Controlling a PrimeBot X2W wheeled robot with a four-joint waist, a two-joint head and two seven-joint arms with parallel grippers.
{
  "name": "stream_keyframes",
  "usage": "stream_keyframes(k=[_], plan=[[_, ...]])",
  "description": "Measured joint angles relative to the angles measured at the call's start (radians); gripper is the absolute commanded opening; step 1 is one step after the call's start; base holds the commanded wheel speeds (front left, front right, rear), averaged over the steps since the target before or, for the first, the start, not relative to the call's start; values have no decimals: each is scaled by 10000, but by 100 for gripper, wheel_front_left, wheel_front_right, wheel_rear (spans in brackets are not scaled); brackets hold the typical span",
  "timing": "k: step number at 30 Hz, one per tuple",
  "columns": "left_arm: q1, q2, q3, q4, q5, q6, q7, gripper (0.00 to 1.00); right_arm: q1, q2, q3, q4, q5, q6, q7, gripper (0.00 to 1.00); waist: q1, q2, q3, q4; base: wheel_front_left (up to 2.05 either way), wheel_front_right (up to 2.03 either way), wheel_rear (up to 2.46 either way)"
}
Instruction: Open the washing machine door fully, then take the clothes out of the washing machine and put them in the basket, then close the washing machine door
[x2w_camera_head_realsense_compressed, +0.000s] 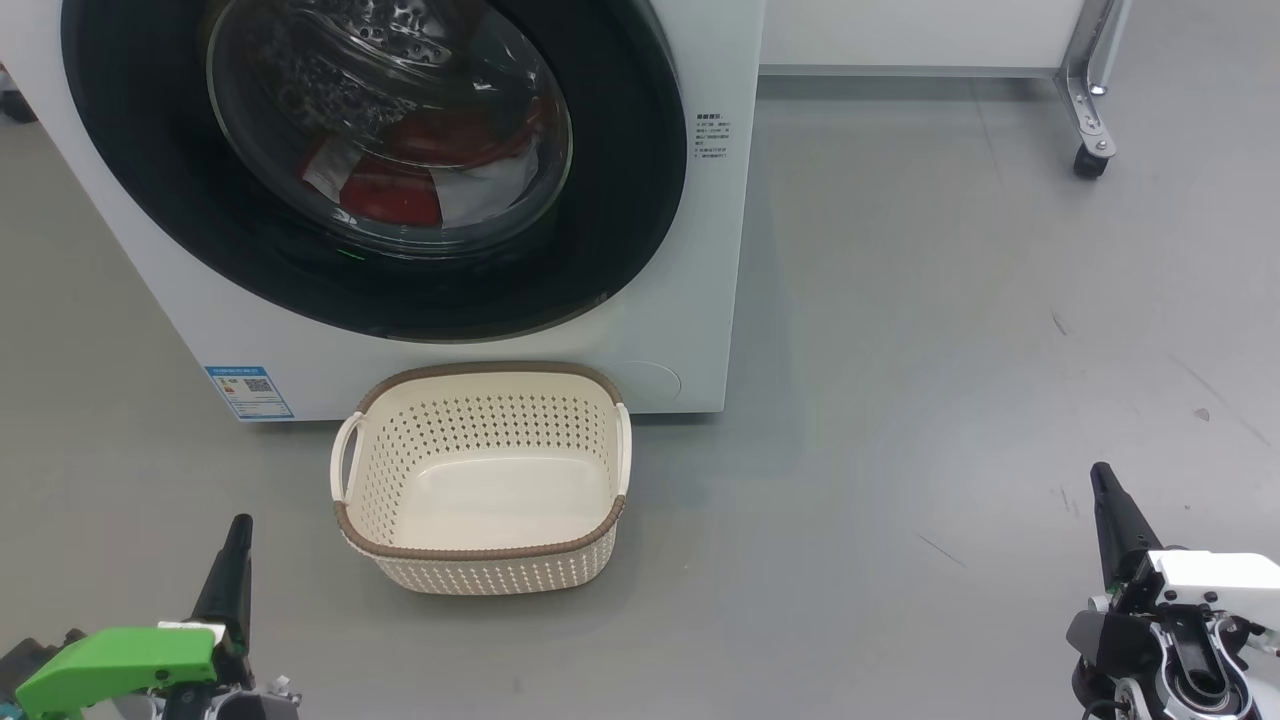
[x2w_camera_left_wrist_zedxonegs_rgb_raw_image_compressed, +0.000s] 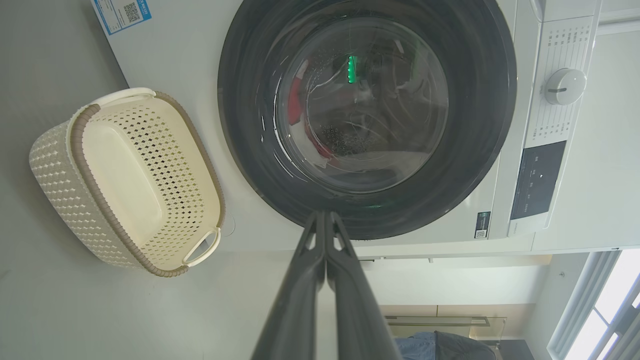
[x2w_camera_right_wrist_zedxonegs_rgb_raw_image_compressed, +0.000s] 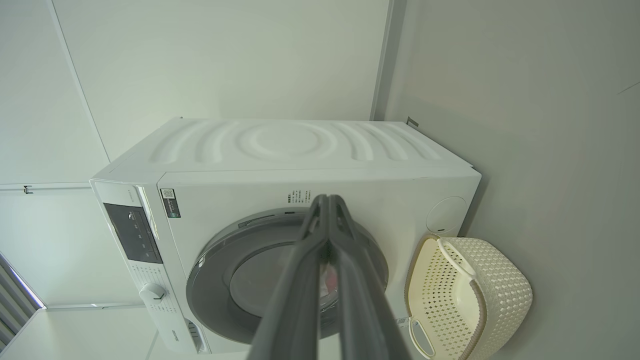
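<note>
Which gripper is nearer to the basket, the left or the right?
Left. The left gripper is close by the basket, off its left side; the right gripper is far off to its right.

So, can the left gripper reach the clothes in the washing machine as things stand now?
Probably not yet: the door looks shut, so its glass stands between the left gripper and the clothes.

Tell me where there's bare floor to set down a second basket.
The widest bare floor lies right of the basket and washing machine, out to the caster wheel. A smaller strip lies left of the basket. Under the door it's crowded: the basket fills it.
</note>
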Motion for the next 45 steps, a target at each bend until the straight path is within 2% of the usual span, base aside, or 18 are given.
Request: stream_keyframes(k=[9, 10, 19, 45], plan=[[0, 0, 0, 0, 0, 0, 0, 0, 0, 0, -4, 0, 0, 0, 0, 0, 0, 0, 0, 0, 0, 0, 0], [5, -4, -4, 19, -2, 2, 0, 100, 5, 8, -2, 21, 2, -2, -2, 100, 0, 0, 0, 0, 0, 0, 0], [615, -311, -111, 662, -19, 2, -17, 100, 715, 391, 48, 646, 6, -10, -35, 100, 0, 0, 6, 1, 0, 0, 0], [613, -297, -295, -184, -2, 2, -895, 100, 686, 347, 439, -499, -621, -10, -886, 100, 0, 0, 50, 107, 0, 0, 0]])
